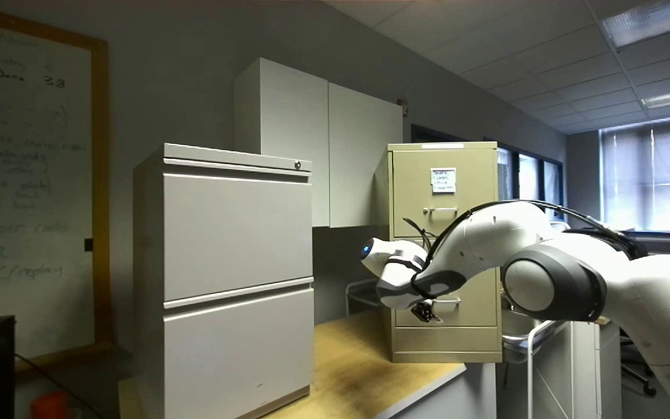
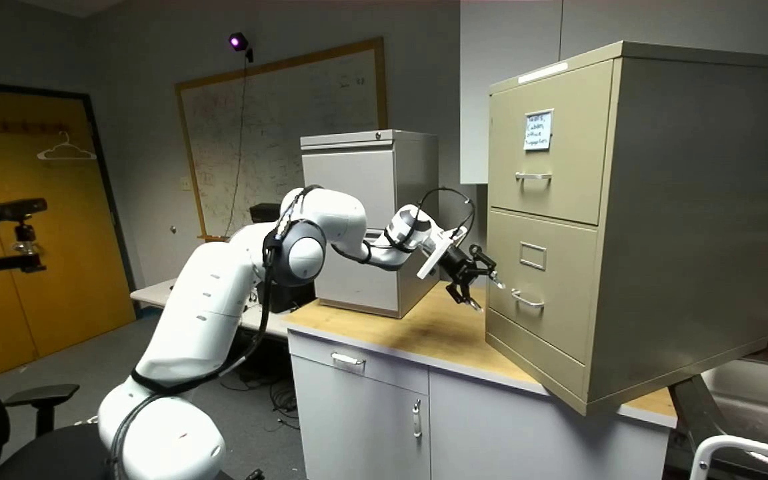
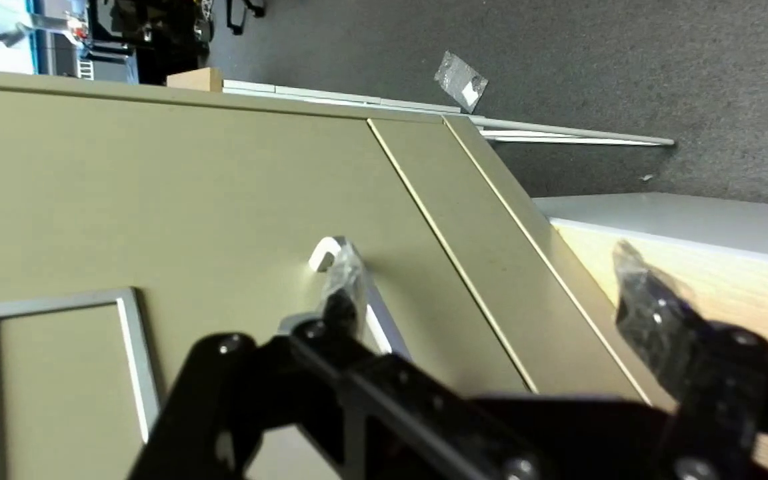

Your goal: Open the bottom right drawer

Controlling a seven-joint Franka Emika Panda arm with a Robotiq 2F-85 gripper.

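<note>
The bottom right drawer (image 2: pixel 564 287) is the lower beige-yellow front of the narrow filing cabinet, and it sits flush and shut. It also shows in the wrist view (image 3: pixel 224 200) and, partly behind the arm, in an exterior view (image 1: pixel 477 297). Its small metal handle (image 2: pixel 527 301) shows in the wrist view too (image 3: pixel 384 327), partly covered by one finger. My gripper (image 2: pixel 489 295) is open and empty, tilted down just in front of the drawer. In the wrist view the fingertips (image 3: pixel 491 260) are wide apart, one overlapping the handle. I cannot tell whether it touches.
The upper drawer (image 2: pixel 551 153) with a paper label is above. The wide pale-grey cabinet (image 1: pixel 236 233) stands across the wooden counter (image 2: pixel 451 333). The filing cabinet's front corner overhangs the counter edge. A white rail (image 1: pixel 533 361) stands beside it.
</note>
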